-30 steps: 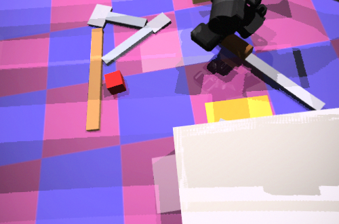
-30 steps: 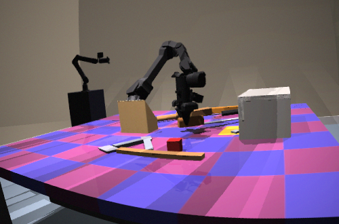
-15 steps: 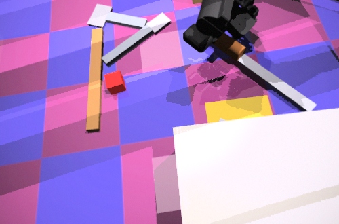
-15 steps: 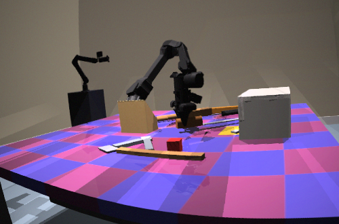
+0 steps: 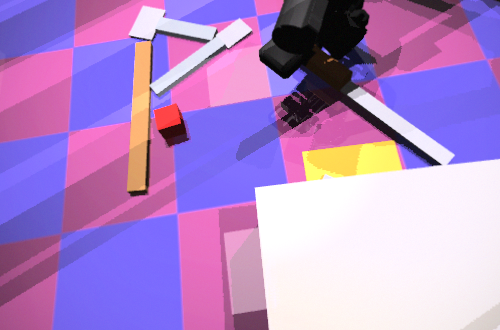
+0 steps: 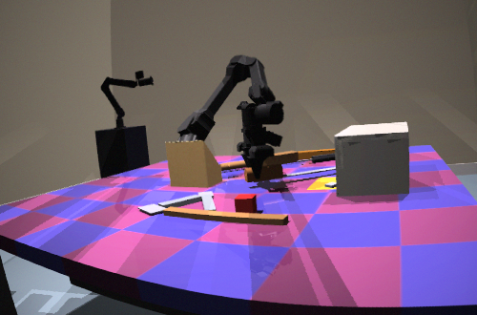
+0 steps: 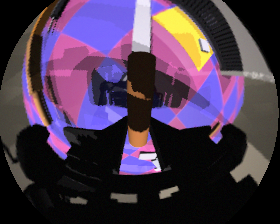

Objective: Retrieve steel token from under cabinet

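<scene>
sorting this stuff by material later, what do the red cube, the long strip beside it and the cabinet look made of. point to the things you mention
Red cube [image 5: 168,119] [image 6: 245,203]: perhaps painted wood or plastic; even red, no grain visible.
Long strip [image 5: 140,115] [image 6: 224,216]: likely wood, judging by its tan-orange colour, though no grain shows.
Cabinet [image 5: 380,250] [image 6: 372,164]: painted metal or board, can't tell which; plain pale top, grey sides.

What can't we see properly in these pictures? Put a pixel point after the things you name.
- Top view: the cabinet's [image 5: 380,250] [image 6: 372,167] roof hides what is under it and part of the yellow area [image 5: 352,160] [image 6: 320,183] [image 7: 186,35].
- Exterior view: the gripper's [image 6: 258,174] fingertips are too dark to tell apart.
- Wrist view: the picture's edge cuts off the far end of the held tool's pale blade [image 5: 400,122] [image 7: 142,30].
</scene>
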{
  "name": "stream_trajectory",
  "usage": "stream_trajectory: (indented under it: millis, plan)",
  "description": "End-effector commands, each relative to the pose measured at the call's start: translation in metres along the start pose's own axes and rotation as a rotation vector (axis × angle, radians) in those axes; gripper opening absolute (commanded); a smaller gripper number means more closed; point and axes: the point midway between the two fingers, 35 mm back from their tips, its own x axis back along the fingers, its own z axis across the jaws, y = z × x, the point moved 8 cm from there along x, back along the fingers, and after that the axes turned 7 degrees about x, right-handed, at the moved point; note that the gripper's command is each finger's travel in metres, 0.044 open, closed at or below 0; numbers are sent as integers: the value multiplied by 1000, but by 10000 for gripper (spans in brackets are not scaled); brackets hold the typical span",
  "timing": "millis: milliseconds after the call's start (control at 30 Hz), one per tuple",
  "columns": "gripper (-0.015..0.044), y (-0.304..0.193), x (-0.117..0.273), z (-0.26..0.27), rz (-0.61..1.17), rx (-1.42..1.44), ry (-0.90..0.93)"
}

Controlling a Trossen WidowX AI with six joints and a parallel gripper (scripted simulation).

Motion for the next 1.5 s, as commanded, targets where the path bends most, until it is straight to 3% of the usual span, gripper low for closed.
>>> stream_trajectory:
  millis: [0, 1467]
  plan:
    - [0, -3, 3, -6, -10, 7, -12]
    - [0, -39, 3, -40, -9, 8, -15]
